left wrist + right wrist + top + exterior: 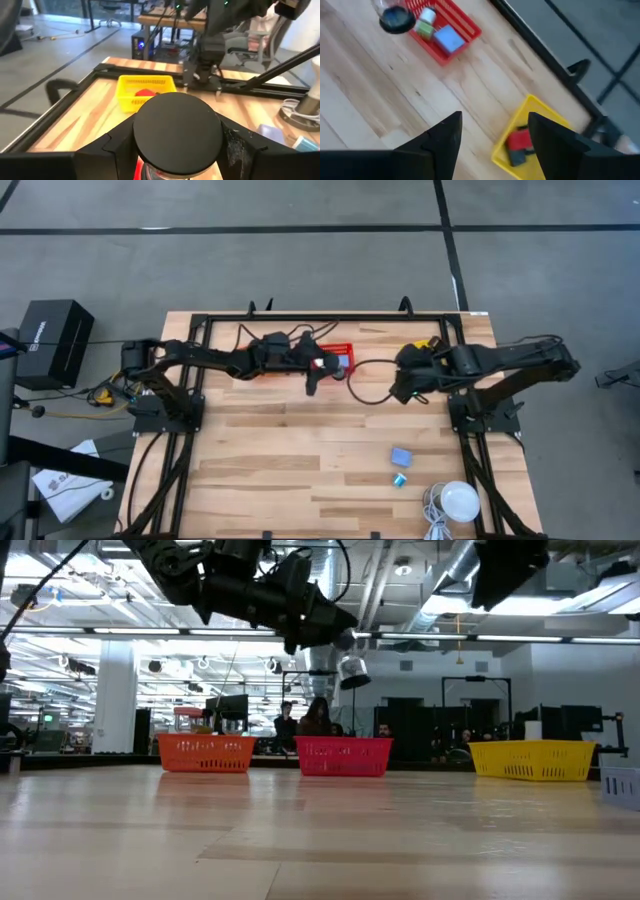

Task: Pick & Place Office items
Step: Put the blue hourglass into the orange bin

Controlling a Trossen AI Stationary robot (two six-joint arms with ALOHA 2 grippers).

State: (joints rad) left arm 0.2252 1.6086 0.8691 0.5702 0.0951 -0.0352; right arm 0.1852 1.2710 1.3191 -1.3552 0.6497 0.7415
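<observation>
The left gripper [315, 372] is closed on one office item, a cylinder with a dark cap [177, 132]. The cap sits straight between its two fingers, and in the low view the cylinder hangs high above the table. Some red shows directly under the jaws, so I judge that the red basket [470, 24] is the target. From above, however, the jaws seem to stand at the basket's edge and not over its middle.

To do this step well, I think the arm should first bring the jaws fully over the inside of the basket. Then it should lower the cylinder until it is near the pieces already lying there, and only then open. A round piece dropped from such a height may bounce on the mesh or roll out.

The right gripper [495, 117] is open and nothing is between its fingers. The yellow basket [512, 125] lies just ahead of these jaws and below them.

What I can count:
- **Baskets:** three, which are the orange basket [205, 753], the red one and the yellow one.
- **In the red basket:** two items, a blue block [449, 38] and a white-and-green piece [425, 25].
- **In the yellow basket:** two items, a red piece [520, 140] and a dark piece [517, 157].
- **Loose on the table:** two items, well apart from both jaws, a pale blue block [401, 456] and a small blue piece [399, 480].
- **Other:** one white dome [461, 500].
</observation>
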